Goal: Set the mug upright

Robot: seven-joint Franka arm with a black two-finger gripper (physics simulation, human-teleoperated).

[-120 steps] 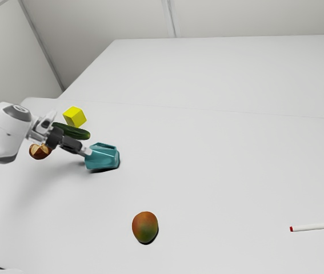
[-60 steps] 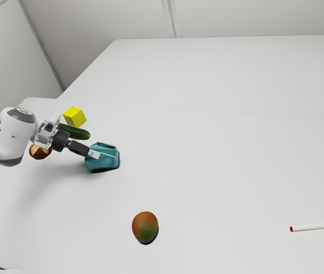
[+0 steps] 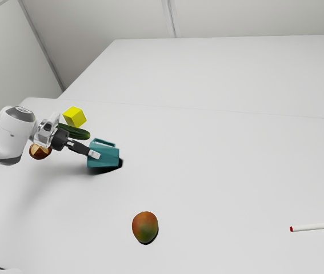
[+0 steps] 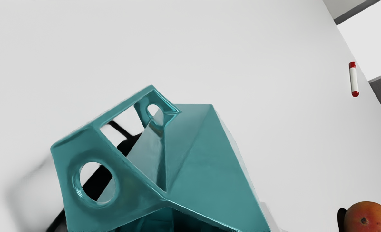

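Mug (image 4: 210, 161) first: teal and angular, it lies tipped on its side rather than standing on its base. Its dark open mouth (image 4: 151, 222) faces back toward the gripper (image 3: 95, 154), and its closed end points away, toward the exterior view's right. The squared handle (image 4: 132, 190), pierced by a round hole at each end, juts out from one side; in the exterior view it is on the side away from the mango. A dark shadow lies below the mug and runs out past its closed end.

The tip of the gripper is at the mug, overlapping its mouth end in the exterior view. How wide the gripper is open I cannot tell, nor whether it has hold of the mug. Behind it, the white arm (image 3: 10, 134) reaches in from the exterior view's left.

Just beyond the gripper in the exterior view lies a dark green cucumber (image 3: 79, 133), partly hidden by it, with a yellow cube (image 3: 75, 117) close behind. A round brown thing (image 3: 40, 151) with a paler top sits near the arm. Well apart from the mug, the red and green mango (image 3: 145, 226) rests on the white table (image 3: 219, 171). Farther off, toward the exterior view's right, lies a white marker (image 3: 316, 226) with red ends.
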